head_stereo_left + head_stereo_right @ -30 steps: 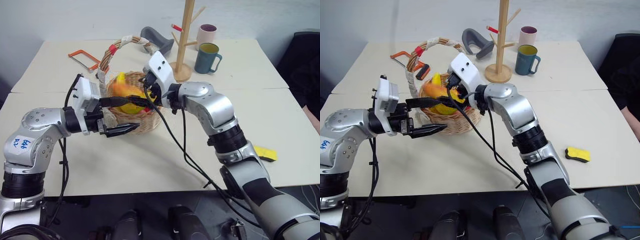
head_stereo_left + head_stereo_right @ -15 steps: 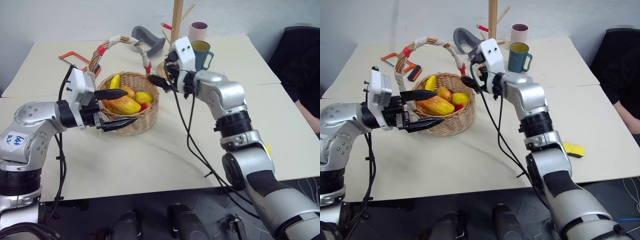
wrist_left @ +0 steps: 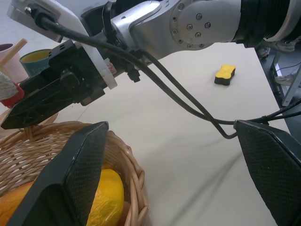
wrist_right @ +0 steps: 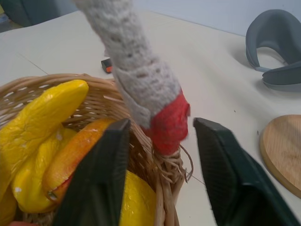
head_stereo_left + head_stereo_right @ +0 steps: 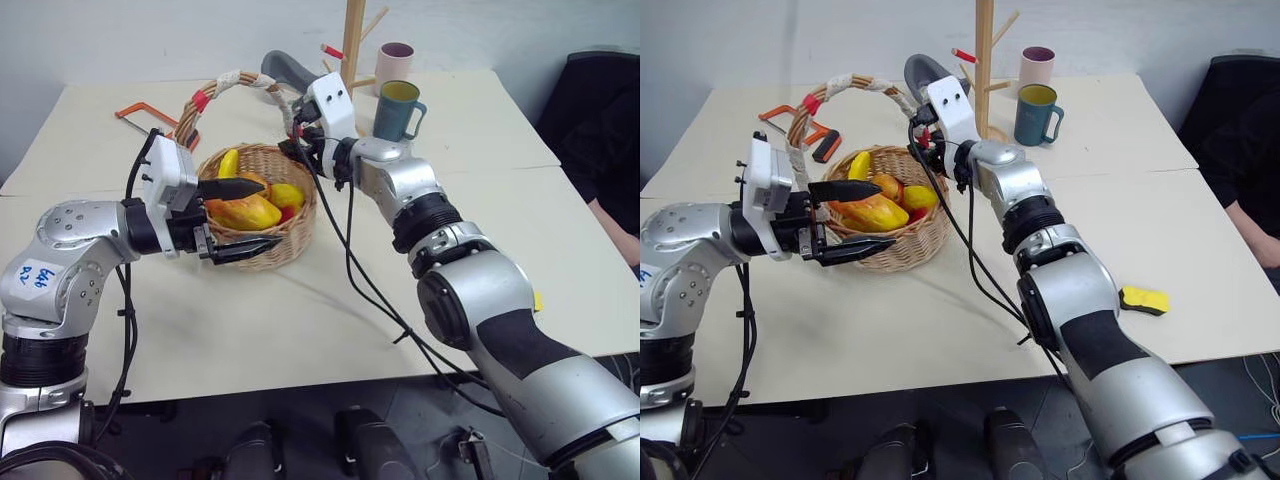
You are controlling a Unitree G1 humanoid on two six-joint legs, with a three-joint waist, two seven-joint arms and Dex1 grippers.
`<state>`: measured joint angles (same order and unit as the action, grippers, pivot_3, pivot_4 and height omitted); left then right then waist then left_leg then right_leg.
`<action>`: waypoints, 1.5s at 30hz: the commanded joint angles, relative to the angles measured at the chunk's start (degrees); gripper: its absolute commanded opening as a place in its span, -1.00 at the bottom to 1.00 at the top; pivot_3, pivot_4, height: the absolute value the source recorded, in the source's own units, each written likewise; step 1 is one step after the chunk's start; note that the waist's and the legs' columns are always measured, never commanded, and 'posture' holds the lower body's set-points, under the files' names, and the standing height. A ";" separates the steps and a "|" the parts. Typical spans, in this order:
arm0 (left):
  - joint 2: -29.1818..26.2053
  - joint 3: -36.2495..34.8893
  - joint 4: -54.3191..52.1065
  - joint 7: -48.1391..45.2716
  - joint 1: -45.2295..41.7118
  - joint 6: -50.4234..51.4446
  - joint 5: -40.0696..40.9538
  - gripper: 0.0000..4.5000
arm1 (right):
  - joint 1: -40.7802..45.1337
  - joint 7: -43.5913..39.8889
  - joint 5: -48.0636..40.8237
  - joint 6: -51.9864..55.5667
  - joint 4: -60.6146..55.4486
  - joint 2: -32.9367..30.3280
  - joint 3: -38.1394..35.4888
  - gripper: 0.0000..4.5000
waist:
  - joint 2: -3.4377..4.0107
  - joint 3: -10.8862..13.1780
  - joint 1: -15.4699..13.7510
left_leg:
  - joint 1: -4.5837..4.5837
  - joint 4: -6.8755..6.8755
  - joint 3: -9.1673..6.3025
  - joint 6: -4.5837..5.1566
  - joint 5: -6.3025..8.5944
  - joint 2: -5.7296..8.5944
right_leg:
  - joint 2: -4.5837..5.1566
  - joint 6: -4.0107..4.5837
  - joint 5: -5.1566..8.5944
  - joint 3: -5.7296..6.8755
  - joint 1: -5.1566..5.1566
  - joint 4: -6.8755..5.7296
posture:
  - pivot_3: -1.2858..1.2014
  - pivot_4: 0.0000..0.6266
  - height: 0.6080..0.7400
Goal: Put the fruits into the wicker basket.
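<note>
The banana [image 5: 229, 163] and mango [image 5: 243, 211] lie inside the wicker basket [image 5: 285, 240] on the table [image 5: 330, 310]. The right gripper [image 4: 160, 155] has its fingers apart around the handle's taped base; next it likely clamps there. The left gripper [image 5: 242, 218] hovers over the rim, fingers apart and empty.

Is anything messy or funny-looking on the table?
Nothing is spilled or broken. The fruits all sit inside the wicker basket, which stands upright. The one stray thing is a yellow sponge lying alone near the table's edge, far from everything else.
</note>
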<state>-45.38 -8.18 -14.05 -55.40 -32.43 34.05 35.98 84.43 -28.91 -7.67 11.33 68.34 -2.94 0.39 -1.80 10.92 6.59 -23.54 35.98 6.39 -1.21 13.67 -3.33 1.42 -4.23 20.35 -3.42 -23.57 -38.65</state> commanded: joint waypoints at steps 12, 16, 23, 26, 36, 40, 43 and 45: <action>3.14 1.66 -4.62 -0.51 -1.05 0.89 2.71 1.00 | -10.69 -3.53 0.63 9.29 -28.72 -14.89 -2.66 -0.91 | -0.02 0.01 -1.68 | -0.19 0.10 -0.15 0.02 0.01 0.03 | 0.04 0.00 0.00 0.10 -0.01 0.04 | 0.03 -0.52 1.00; 4.74 3.03 -5.39 -1.06 -2.47 1.47 3.74 1.00 | -20.97 -0.44 -0.84 20.29 -46.21 -23.60 -7.32 -0.91 | -0.01 0.01 -2.30 | -0.48 0.13 -0.32 0.02 0.01 0.03 | 0.04 0.00 0.00 0.20 -0.15 0.00 | 0.03 -0.52 1.00; 8.08 6.55 0.66 -4.55 -6.30 -0.89 1.79 1.00 | -36.13 5.61 -4.27 35.59 -62.52 -38.44 -25.89 -0.91 | 0.17 0.09 -3.22 | -0.53 0.20 -0.16 0.00 -0.03 0.03 | -0.04 -0.01 0.00 0.09 -0.27 0.16 | 0.03 -0.52 1.00; 9.18 7.51 2.55 -5.66 -7.55 -1.88 1.25 1.00 | -40.15 6.58 -4.77 35.99 -63.22 -39.99 -28.90 -0.91 | 0.16 0.09 -2.62 | -0.13 0.16 0.12 -0.05 -0.08 -0.11 | -0.22 -0.01 0.00 -0.15 -0.08 0.11 | 0.03 -0.52 1.00; 10.90 8.86 7.59 -8.77 -9.51 -3.70 0.05 1.00 | -50.62 5.76 -10.01 37.51 -68.77 -37.07 -30.55 0.15 | 0.17 0.09 -1.81 | 0.34 0.03 0.39 -0.30 -0.13 -0.45 | -0.88 -0.01 -0.05 -0.92 0.08 0.01 | 0.03 -0.52 1.00; 10.59 8.25 7.62 -9.41 -9.40 -3.27 0.38 1.00 | -55.41 -0.06 -19.51 48.37 -76.74 -41.21 -37.78 0.78 | 0.17 0.09 -2.21 | 0.32 0.04 0.42 -0.29 -0.11 -0.42 | -0.83 -0.02 -0.05 -0.98 0.08 0.04 | 0.03 -0.52 1.00; 9.72 7.71 7.68 -10.11 -9.41 -2.80 0.61 1.00 | -64.93 -9.54 -25.37 53.68 -83.47 -49.40 -44.58 0.90 | 0.17 0.09 -3.25 | 0.31 0.04 0.39 -0.28 -0.09 -0.43 | -0.87 -0.02 -0.04 -0.99 0.10 0.10 | 0.03 -0.52 1.00; 9.29 7.39 7.90 -10.38 -9.52 -2.70 0.62 1.00 | -70.73 -14.76 -28.03 56.13 -84.79 -53.84 -49.91 0.90 | 0.17 0.09 -3.56 | 0.31 0.06 0.38 -0.27 -0.07 -0.42 | -0.89 -0.02 -0.04 -1.01 0.13 0.14 | 0.03 -0.52 1.00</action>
<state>-35.50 0.55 -5.68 -65.25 -41.14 31.48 35.96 15.21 -39.09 -32.92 65.53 -13.55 -54.13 -43.83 -1.63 11.01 3.03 -23.21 36.06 6.77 -1.47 13.61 -3.76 0.53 -4.25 20.30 -4.45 -23.39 -38.48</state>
